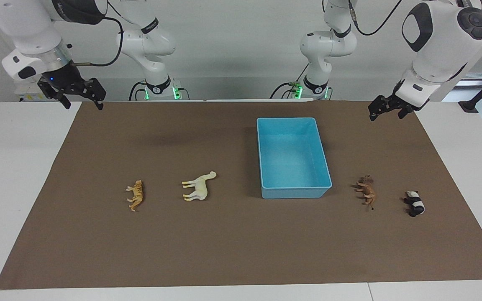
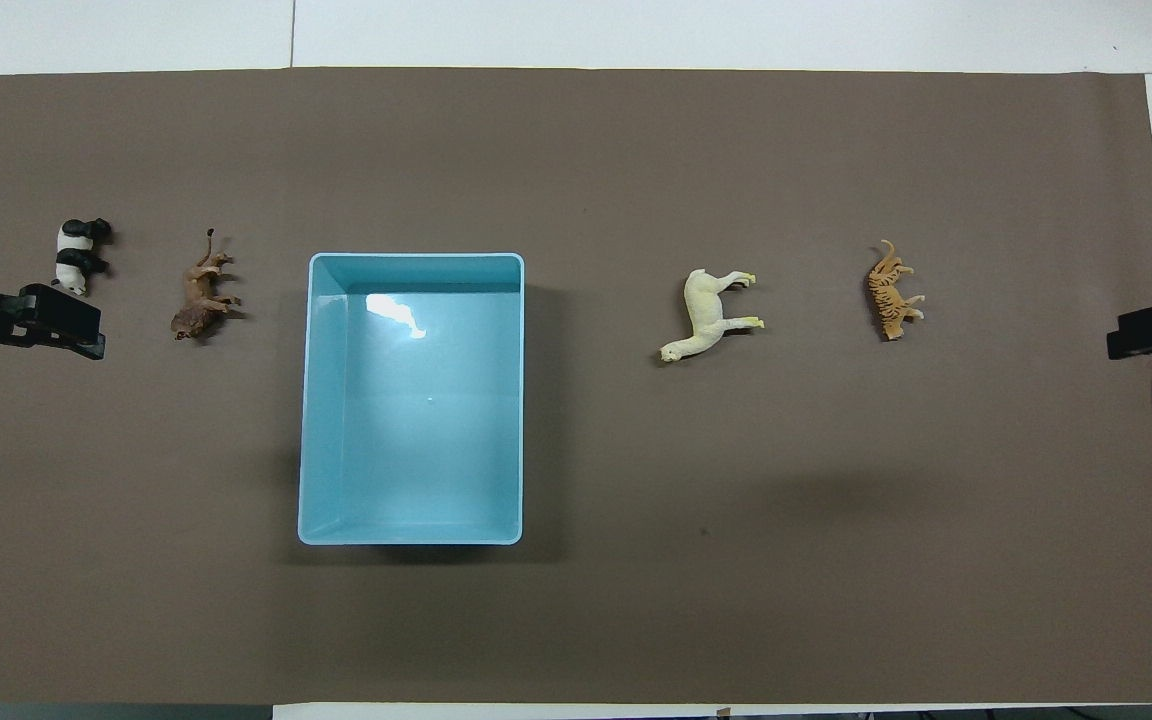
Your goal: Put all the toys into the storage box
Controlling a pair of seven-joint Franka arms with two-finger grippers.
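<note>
Brown matting (image 1: 241, 242) covers most of the white table (image 1: 11, 175), and on it sits a light blue rectangular plastic storage box (image 1: 294, 193) with low walls, holding nothing. Four small plastic animals lie on their sides in a loose row on the mat (none in the box): toward the right arm's end, an orange striped tiger (image 1: 136, 195) and, nearer the box, a larger cream-white horse (image 1: 199, 186); toward the left arm's end, a brown lion (image 1: 367, 191) near the box and a black-and-white panda (image 1: 415, 203) beside it. Raised over its own end of the mat, the right gripper (image 1: 81, 99) has its fingers spread apart. The left gripper (image 1: 385, 113) hangs likewise over its end, fingers apart, holding nothing.
</note>
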